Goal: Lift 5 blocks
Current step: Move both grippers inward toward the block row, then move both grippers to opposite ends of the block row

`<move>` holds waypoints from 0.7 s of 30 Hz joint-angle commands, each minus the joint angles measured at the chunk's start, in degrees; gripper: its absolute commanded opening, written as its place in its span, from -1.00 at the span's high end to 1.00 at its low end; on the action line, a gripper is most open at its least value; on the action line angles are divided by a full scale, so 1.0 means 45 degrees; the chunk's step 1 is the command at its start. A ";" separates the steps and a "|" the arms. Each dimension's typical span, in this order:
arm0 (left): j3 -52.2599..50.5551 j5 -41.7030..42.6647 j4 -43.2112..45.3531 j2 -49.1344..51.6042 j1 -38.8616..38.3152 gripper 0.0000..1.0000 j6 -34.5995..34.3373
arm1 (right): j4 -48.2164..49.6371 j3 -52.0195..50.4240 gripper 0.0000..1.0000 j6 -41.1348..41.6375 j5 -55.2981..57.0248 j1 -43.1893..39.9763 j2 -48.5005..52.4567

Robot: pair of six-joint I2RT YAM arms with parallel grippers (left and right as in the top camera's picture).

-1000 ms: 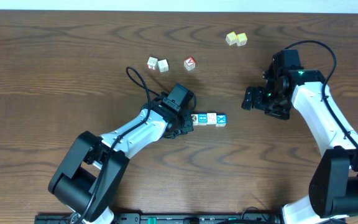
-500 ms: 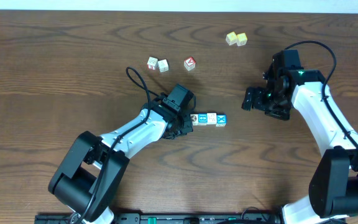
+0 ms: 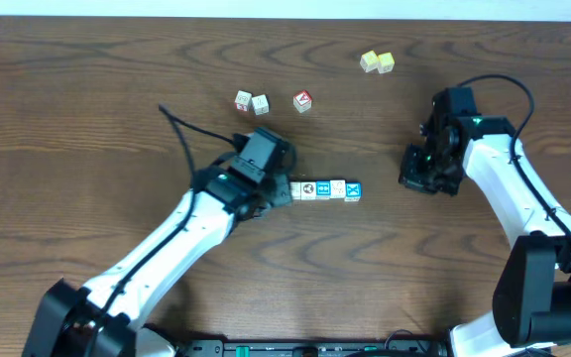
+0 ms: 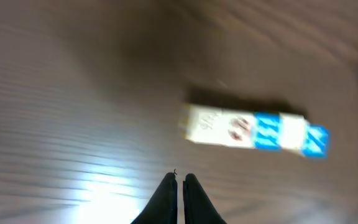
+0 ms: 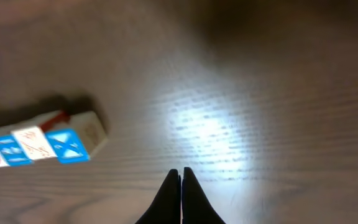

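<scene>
**Getting ready to squeeze the row**

The five blocks (image 3: 325,189) lie in one straight row, touching side by side, near the middle of the table (image 3: 87,99). None of them is off the table yet.

The left gripper (image 3: 284,191) has its fingers pressed together and holds nothing. Its tip is up in the air, near the end of the row on its own side. It does not touch the end block.

The right gripper (image 3: 409,178) also has its fingers pressed together and holds nothing. It is well apart from the other end of the row, toward the right edge of the table.

I think the plan is to pinch the whole row between the two closed tips, like holding books between two hands. So this step looks like lining up.

Next, each gripper should come in low to its end of the row, in line with it. Then both tips must push in equally hard and go up together. If one pushes crooked or rises first, the row may bend in the middle and fall apart.
</scene>
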 commanded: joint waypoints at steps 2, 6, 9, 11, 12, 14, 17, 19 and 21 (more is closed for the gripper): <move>-0.0073 -0.1749 -0.0491 -0.0034 0.0996 0.86 0.0223 | 0.0520 -0.1273 0.97 0.0369 -0.1331 0.0554 0.0073; -0.0073 -0.1749 -0.0631 0.0034 0.1603 0.86 0.0219 | 0.1443 -0.2302 0.98 0.1180 -0.2137 0.1375 0.0073; -0.0073 -0.1744 -0.0631 0.0034 0.1967 0.85 0.0214 | 0.2171 -0.2807 0.98 0.1962 -0.2079 0.2225 0.0073; -0.0073 -0.1739 -0.0641 0.0034 0.2127 0.85 0.0214 | 0.2497 -0.2895 0.98 0.2497 -0.1715 0.2759 0.0073; -0.0073 -0.1739 -0.0680 0.0034 0.2171 0.85 0.0214 | 0.2623 -0.2895 0.98 0.2764 -0.1477 0.2977 0.0073; -0.0073 -0.1739 -0.0797 0.0034 0.2210 0.85 0.0219 | 0.2866 -0.2895 0.98 0.3201 -0.0996 0.3366 0.0073; -0.0073 -0.1739 -0.1039 0.0034 0.2205 0.85 0.0219 | 0.3060 -0.2895 0.98 0.3662 -0.0398 0.3657 0.0073; -0.0073 -0.1739 -0.1219 0.0034 0.2205 0.85 0.0219 | 0.3230 -0.2895 0.98 0.3696 -0.0325 0.3672 0.0073; -0.0073 -0.1739 -0.1282 0.0034 0.2210 0.85 0.0219 | 0.3546 -0.2895 0.98 0.3560 -0.0311 0.3672 0.0073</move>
